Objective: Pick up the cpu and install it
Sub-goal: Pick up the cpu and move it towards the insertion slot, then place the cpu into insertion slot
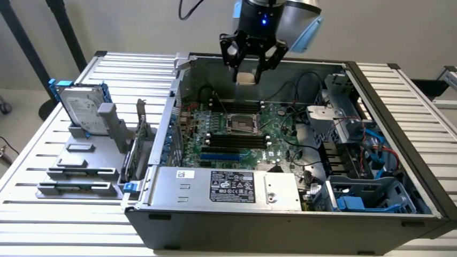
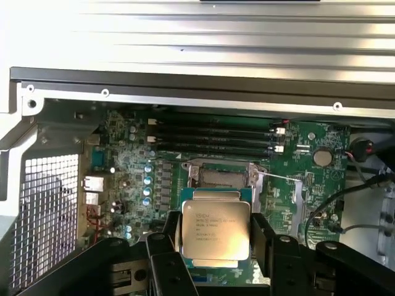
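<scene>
We observe the hand [image 1: 248,68] clamped on the cpu [image 1: 245,78] by opposite edges, suspended above the open computer case [image 1: 286,219]. In the exterior view, the motherboard socket [image 1: 241,124] lies at 6 o'clock from the cpu.

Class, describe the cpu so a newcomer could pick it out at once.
Find the open computer case on the slatted table. Above its green motherboard, the gripper holds the cpu. It is a small flat square with a shiny printed metal top, unlike the hollow socket below.
</scene>
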`<state>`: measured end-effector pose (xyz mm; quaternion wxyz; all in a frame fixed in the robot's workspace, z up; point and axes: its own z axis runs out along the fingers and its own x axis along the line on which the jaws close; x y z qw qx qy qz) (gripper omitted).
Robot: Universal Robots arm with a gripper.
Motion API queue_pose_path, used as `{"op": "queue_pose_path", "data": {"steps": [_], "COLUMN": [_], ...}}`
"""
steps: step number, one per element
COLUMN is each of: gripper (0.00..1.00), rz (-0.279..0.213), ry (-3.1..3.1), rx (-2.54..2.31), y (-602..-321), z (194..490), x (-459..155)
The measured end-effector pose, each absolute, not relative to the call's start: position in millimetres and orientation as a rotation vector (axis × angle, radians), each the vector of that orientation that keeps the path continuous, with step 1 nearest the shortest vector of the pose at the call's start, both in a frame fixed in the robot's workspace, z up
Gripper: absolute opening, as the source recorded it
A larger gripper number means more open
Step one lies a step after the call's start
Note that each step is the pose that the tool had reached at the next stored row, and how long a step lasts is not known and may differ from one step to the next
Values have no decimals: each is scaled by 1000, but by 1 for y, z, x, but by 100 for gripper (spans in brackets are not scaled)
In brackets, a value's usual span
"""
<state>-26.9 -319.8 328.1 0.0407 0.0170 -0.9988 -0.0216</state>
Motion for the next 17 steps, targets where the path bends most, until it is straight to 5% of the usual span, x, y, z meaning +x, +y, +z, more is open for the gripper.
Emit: {"op": "queue_pose_path", "data": {"steps": [17], "gripper": [55], "rz": [-67], "ry": [-3059], "rx": [49], "y": [-320], "z": [325], "x": [-27]}}
